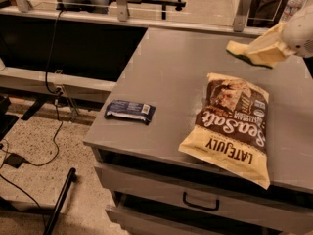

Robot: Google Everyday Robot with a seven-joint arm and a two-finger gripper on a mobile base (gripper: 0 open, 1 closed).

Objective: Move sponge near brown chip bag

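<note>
Cables point(51, 72): trailed over the floor far to the left of the brown chip bag point(230, 126); well off the table, so nothing for the arm to catch.

Dark blue snack packet point(129, 111): lay flat on the grey table point(166, 67), well to the left of the bag, near the table's front-left corner; no part of the task, and out of the likely path.

Drawer handle point(200, 202): below the bag's near end, on the cabinet front; the drawer looked closed.

Brown chip bag: lay flat on its back, label up, with the cream end reaching the front edge and the dark brown end pointing to the rear; bare table lay beyond that brown end and along its left side, so there was room to set something down.

Sponge point(237, 48): beyond the bag's far end, near it but not touching; it seemed raised off the table, a dark edge showing beneath it.

Gripper point(257, 52): beyond the bag's far right corner, reaching in from the right; it looked closed on the sponge, whose free end stuck out to the left.

Step, as judged: carrying; lowering the sponge beside the brown end remained.
</note>
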